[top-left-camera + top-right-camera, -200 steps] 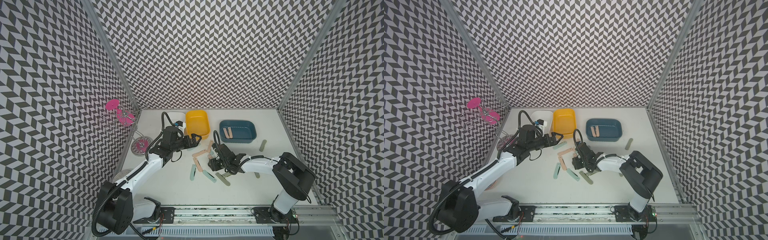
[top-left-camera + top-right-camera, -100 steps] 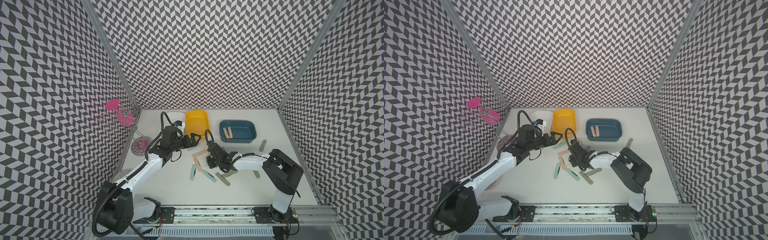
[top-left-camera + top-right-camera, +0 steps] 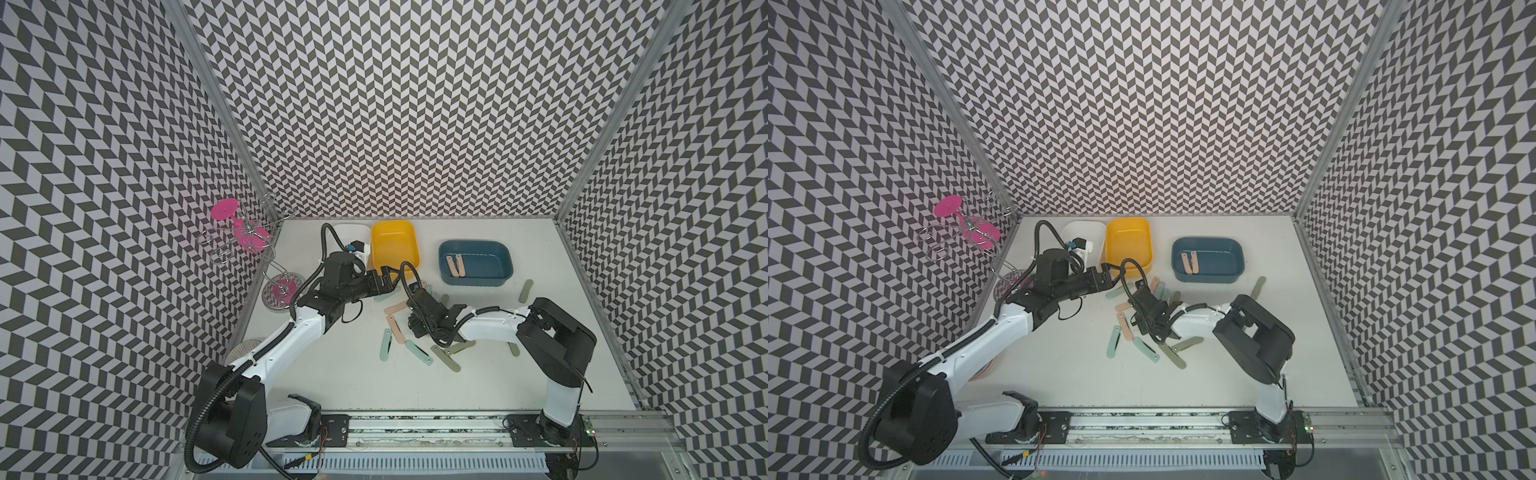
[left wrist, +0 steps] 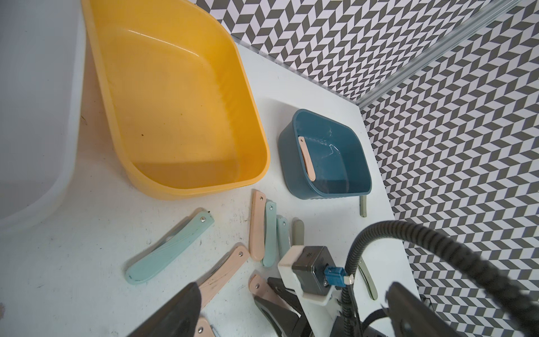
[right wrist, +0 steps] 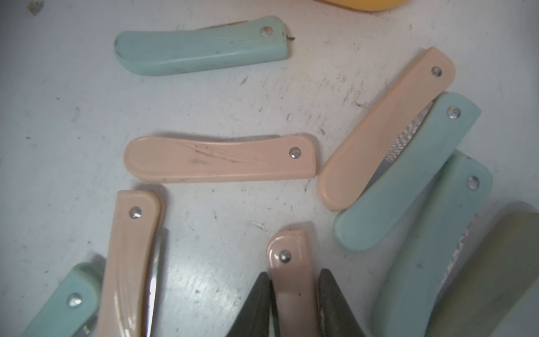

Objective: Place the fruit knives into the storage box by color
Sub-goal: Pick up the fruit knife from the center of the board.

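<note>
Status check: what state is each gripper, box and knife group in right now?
right gripper: shut on a peach knife.
left gripper: open, holding nothing.
yellow box: empty.
blue box: holds two peach knives.
white box: partly hidden; contents unclear.
loose knives: folded, lying flat, not yet sorted.

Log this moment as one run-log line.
right gripper: shut on pink knife | left gripper: open, by yellow box | blue box: two pink knives inside
</note>
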Motion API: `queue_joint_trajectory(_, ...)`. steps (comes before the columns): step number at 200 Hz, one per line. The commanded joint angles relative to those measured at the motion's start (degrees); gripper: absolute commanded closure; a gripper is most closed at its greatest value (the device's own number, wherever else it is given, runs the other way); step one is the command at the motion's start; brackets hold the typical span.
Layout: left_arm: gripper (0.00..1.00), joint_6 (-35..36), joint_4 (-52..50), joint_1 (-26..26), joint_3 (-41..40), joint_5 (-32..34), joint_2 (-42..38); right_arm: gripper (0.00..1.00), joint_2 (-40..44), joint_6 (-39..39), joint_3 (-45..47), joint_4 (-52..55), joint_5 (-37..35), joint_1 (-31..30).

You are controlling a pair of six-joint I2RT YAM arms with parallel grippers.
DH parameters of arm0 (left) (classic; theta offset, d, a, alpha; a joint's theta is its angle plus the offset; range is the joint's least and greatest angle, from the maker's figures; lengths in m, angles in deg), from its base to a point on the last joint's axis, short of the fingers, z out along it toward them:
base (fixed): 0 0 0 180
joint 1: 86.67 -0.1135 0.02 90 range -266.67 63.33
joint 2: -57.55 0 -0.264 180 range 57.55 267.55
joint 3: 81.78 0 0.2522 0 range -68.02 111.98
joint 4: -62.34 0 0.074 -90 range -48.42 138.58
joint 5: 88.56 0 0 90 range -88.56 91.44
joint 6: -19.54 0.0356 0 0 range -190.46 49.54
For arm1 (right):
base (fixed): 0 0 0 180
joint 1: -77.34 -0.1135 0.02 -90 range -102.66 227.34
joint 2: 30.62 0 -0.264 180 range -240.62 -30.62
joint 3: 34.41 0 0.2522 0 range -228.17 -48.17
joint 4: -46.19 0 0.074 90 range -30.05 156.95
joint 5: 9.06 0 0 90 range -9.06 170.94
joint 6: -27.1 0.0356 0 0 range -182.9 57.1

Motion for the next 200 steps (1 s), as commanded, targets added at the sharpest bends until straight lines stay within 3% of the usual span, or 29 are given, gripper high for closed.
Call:
queue_joint_trajectory(1,0.00,0.2,1.6,-0.5,0.2,-0.5,0.4,0.75,-1.5,0.2,-0.2,3.1,0.1,-0.2)
queue_joint_trajectory(88,0.00,0.1,1.6,-0.6,1.0,-0.8,0.7,0.81,3.3,2.3,-0.4,2.7,0.6,-0.3)
queue_joint_trajectory(200,0.00,-0.3,1.6,-0.7,2.4,-0.5,1.3,0.82,12.3,3.6,-3.8,4.6,0.3,1.4)
